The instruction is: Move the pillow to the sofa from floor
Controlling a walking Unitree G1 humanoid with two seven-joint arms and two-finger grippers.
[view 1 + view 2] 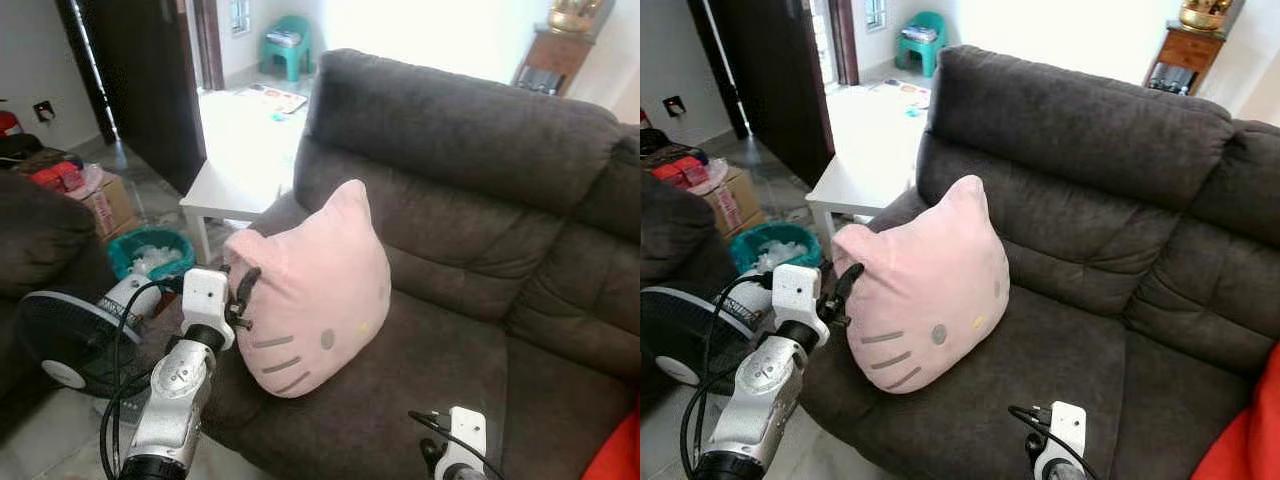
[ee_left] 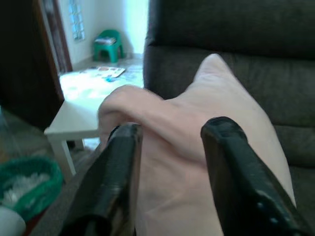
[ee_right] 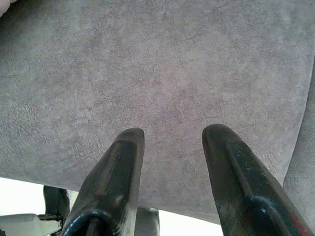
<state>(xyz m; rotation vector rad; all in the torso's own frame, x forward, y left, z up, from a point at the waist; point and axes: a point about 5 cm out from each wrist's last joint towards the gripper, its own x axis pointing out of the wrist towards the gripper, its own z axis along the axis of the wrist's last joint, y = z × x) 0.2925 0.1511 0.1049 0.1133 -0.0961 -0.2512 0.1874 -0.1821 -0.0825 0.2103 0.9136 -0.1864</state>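
A pink cat-face pillow stands tilted on the seat of the dark grey sofa, near the seat's left end. My left gripper is at the pillow's left edge. In the left wrist view its fingers stand apart, open, with the pillow's corner bulging between and beyond them. My right gripper is open and hangs over the bare sofa seat near its front edge, holding nothing.
Left of the sofa stand a white side table, a green basket and a black fan. A cardboard box sits farther left. Something red lies at the sofa's right end.
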